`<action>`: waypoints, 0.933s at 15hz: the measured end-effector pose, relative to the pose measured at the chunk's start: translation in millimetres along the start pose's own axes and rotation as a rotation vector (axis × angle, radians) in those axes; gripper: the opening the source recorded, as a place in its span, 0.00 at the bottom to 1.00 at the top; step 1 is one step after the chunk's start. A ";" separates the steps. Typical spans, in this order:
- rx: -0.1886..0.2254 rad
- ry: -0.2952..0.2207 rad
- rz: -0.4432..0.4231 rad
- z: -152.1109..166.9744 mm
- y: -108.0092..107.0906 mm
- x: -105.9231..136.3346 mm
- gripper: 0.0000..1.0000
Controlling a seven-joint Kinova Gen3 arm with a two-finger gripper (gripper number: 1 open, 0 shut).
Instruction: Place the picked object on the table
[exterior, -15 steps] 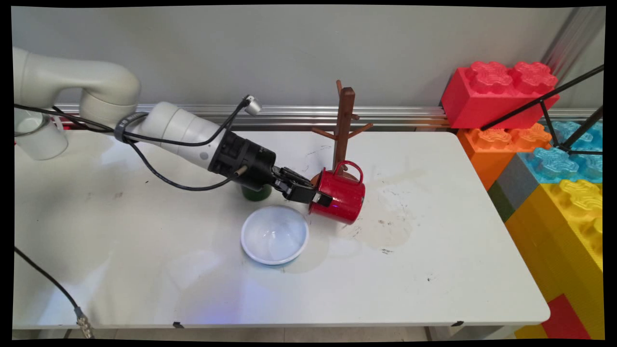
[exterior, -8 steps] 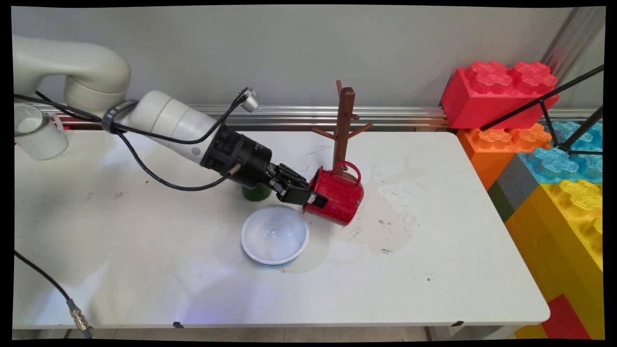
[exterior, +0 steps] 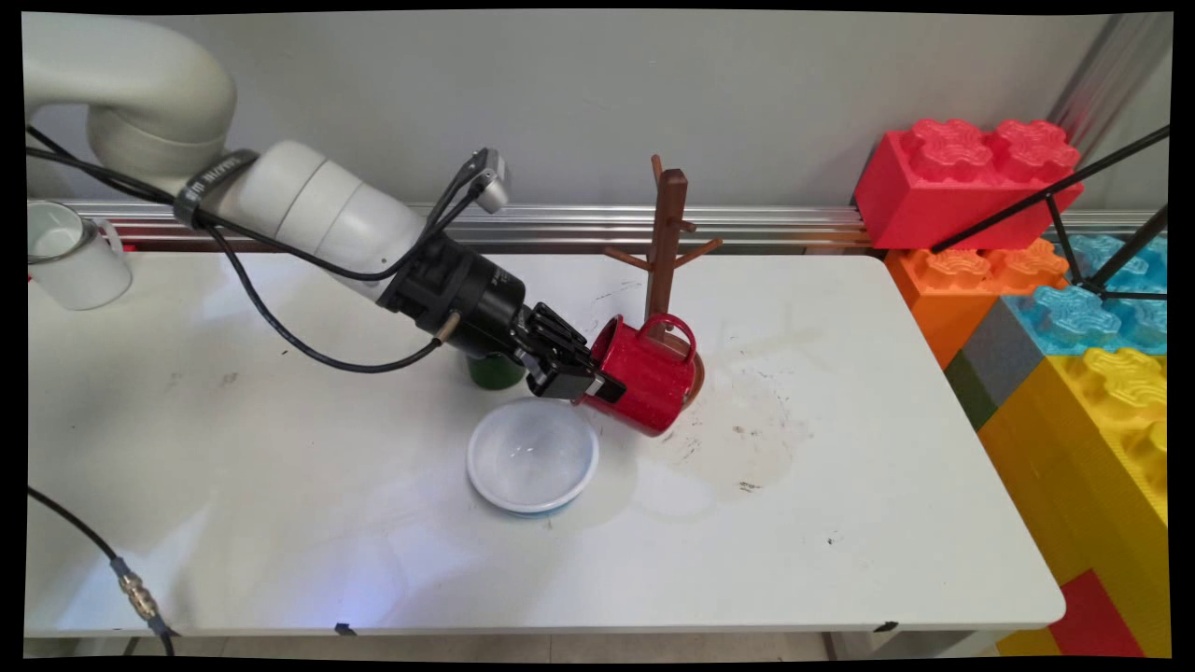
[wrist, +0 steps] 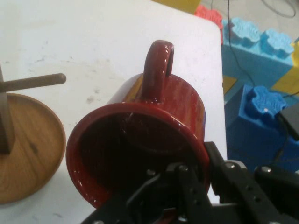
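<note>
Your end effector (exterior: 597,385) is clamped on the rim of the red mug (exterior: 647,378), one finger inside and one outside. That hold carries the mug tilted on its side, handle up, clear of the surface (exterior: 840,485), near its middle, just above the mug tree (exterior: 666,245) base and beside the white bowl (exterior: 532,455).

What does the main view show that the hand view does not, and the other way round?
Only the main view shows the white bowl, the green cup behind the arm, and the white mug at the table's far left. Only the hand view shows the inside of the red mug and one finger within it. Both show the gripper shut on the red mug's rim, its handle, and the wooden mug tree.
</note>
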State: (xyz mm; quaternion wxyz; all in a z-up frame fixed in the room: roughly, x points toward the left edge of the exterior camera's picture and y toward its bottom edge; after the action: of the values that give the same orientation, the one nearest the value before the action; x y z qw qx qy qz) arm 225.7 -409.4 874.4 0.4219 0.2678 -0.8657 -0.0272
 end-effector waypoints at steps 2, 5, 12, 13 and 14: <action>0.016 -0.030 0.041 -0.8 7.9 9.0 0.00; 0.038 -0.090 0.124 1.0 21.4 26.0 0.00; 0.084 -0.224 0.279 16.2 41.9 64.5 0.00; 0.088 -0.252 0.304 20.2 44.3 69.9 0.00; 0.090 -0.279 0.327 24.4 46.7 74.9 0.00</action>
State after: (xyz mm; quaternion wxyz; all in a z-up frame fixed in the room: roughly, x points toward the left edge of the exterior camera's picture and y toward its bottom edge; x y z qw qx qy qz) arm 149.4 -410.3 925.1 0.2844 0.1361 -0.9480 0.0436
